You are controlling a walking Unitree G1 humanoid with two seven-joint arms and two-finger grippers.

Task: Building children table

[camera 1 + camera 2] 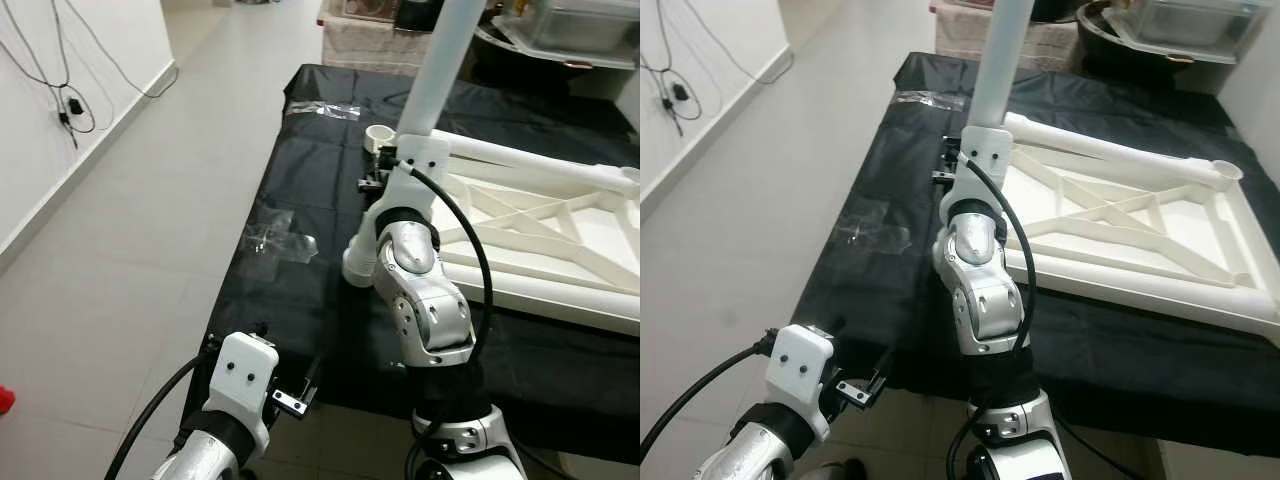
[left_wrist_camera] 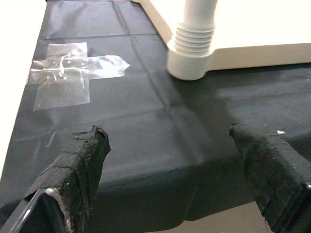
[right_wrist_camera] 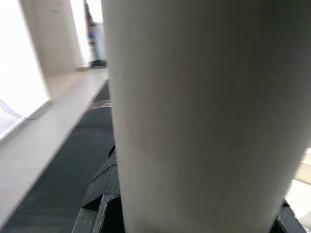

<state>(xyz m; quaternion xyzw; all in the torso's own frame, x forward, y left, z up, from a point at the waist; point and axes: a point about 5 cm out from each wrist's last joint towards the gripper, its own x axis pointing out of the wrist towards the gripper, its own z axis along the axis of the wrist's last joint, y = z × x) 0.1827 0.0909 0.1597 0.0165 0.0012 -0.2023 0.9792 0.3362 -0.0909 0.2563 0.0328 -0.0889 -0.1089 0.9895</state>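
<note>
On black cloth (image 1: 300,290), ribbed white socket (image 2: 193,48), smooth cylindrical leg (image 1: 440,65)

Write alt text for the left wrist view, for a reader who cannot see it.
The left end effector, fingers apart, hovers over the near edge of a black cloth. Ahead, a white table leg with a ribbed base stands in the corner socket of the white table frame. Clear tape is stuck to the cloth.

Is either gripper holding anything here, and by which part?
The right gripper grips the upright white table leg near its lower end. The left gripper is open, holding nothing.
</note>
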